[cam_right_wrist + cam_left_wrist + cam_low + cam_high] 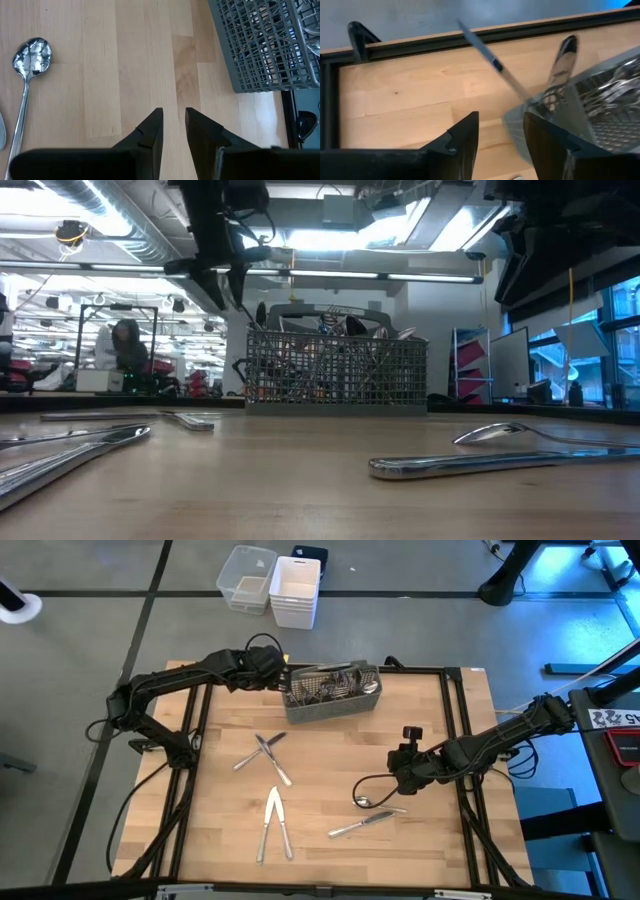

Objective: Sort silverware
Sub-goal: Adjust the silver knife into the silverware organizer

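your left gripper [501, 142] stood wide, empty, at the caddy [331, 692]; a knife [492, 62] leaned over its rim and could've tipped out. right gripper [174, 131] narrow, empty.

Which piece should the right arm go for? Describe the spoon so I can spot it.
Start at the wooden table, on the side opposite the mesh caddy. Just below the right claw lies the spoon, beside a knife. Only it has a rounded bowl.

Mesh caddy [336, 372] at the table's back edge; cutlery [500, 462] lying near, blurred.
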Controlling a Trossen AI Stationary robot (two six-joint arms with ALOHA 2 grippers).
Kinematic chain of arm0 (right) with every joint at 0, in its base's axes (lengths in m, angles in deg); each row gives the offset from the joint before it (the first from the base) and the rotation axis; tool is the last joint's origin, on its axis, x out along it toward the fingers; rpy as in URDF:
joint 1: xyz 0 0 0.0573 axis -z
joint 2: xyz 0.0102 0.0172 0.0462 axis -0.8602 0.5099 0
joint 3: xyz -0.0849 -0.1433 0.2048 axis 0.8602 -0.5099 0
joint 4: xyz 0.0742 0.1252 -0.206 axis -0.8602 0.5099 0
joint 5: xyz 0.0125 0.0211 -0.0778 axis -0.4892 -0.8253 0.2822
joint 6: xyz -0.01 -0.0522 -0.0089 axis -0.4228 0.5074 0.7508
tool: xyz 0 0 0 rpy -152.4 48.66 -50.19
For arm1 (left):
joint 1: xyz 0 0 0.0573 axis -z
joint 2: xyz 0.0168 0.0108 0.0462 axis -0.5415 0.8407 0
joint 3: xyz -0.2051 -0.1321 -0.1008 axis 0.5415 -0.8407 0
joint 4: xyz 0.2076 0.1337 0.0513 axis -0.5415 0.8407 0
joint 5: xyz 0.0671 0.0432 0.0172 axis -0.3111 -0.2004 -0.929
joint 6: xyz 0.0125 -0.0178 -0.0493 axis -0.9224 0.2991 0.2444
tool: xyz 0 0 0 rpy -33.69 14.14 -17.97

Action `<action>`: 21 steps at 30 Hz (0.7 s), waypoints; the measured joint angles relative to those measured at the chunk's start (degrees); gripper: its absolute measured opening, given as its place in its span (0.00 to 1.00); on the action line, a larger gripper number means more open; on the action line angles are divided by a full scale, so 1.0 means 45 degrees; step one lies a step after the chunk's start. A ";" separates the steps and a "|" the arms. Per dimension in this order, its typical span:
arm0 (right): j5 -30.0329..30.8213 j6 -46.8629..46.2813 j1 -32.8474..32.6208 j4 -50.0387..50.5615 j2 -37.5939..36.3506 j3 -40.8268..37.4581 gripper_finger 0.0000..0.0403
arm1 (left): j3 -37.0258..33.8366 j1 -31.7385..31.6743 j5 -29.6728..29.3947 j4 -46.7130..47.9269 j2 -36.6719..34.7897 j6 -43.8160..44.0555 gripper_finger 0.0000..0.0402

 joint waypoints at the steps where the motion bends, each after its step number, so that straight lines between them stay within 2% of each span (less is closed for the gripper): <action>1: 0.0000 0.0000 -0.0001 0.0000 0.0000 0.0000 0.21 | 0.0000 0.0000 0.0039 -0.0130 0.0000 0.0041 0.37; 11: 0.0000 0.0000 0.0004 0.0000 0.0000 0.0000 0.21 | 0.0003 -0.0194 0.0351 -0.0445 0.0000 0.0441 0.36; 18: 0.0000 0.0000 0.0003 0.0000 0.0000 0.0000 0.21 | -0.0001 -0.0277 0.2128 -0.0432 -0.0010 0.0202 0.36; 21: 0.0000 0.0000 -0.0001 0.0000 0.0000 0.0000 0.21 | -0.0001 -0.0272 0.2324 -0.0435 -0.0010 0.0202 0.36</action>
